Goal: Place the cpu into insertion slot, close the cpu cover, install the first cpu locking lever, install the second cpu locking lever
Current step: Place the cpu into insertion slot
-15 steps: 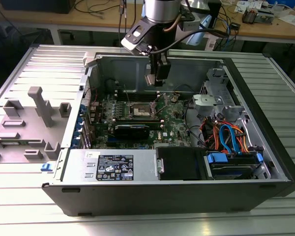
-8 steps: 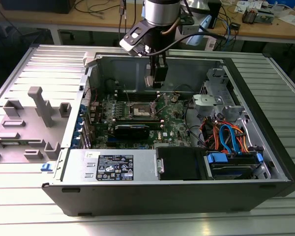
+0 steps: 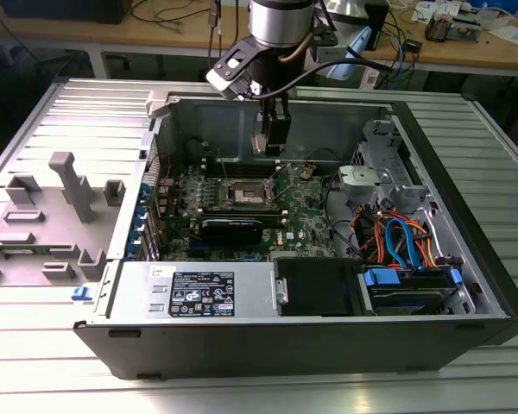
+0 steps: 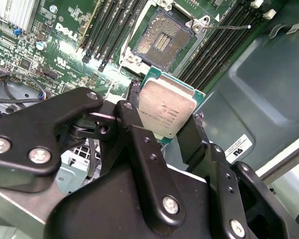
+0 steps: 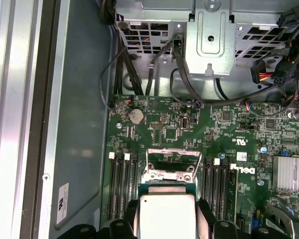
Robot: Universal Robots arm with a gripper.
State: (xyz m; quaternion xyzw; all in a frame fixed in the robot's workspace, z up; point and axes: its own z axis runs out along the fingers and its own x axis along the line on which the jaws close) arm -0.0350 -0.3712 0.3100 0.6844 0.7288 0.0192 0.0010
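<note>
fingers (image 4: 188, 140) pinching cpu (image 4: 167, 107) by its sides, cpu above bare socket (image 4: 162, 42), on mobo (image 4: 60, 30)

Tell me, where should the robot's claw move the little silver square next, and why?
Probably a small shift to bring the cpu squarely over the socket, then a gentle lowering. The gripper is shut on the cpu's edges and holds it above the board. In the second wrist view the socket lies open with its contacts bare, and the chip hangs off to one side of it, not touching.
</note>
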